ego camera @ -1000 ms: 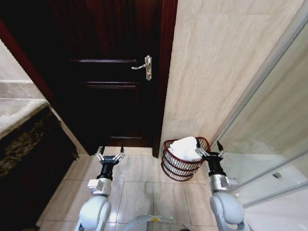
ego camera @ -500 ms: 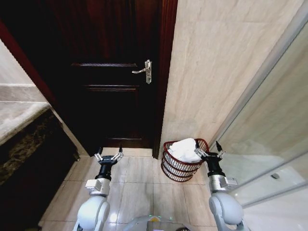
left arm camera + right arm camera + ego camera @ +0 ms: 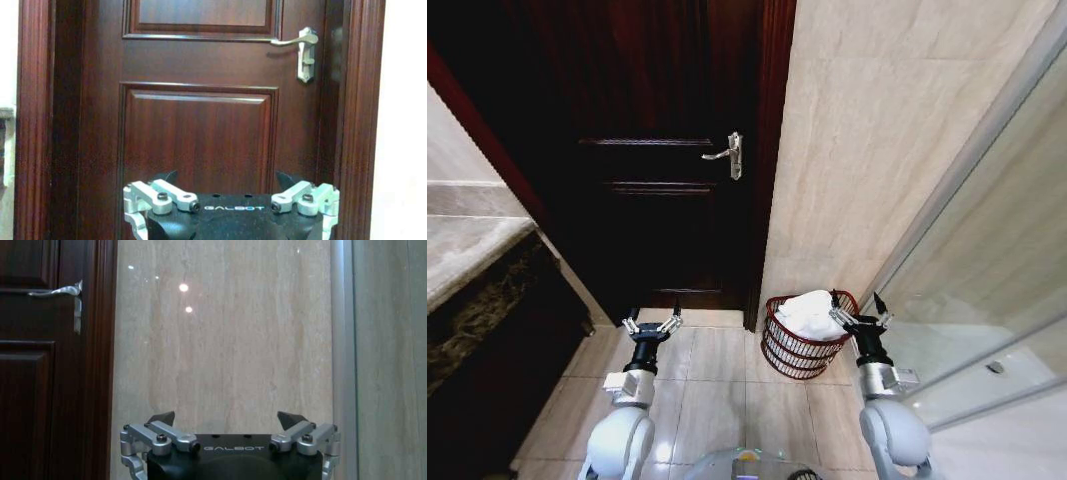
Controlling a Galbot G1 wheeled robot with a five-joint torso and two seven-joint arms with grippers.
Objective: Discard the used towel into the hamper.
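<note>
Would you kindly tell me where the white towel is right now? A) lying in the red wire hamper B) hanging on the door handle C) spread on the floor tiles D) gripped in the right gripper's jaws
A: the towel lies bunched inside the hamper, and both grippers are open and empty.

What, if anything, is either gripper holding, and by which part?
Nothing is held. The left gripper and right gripper are both open and empty; the towel lies in the hamper.
</note>
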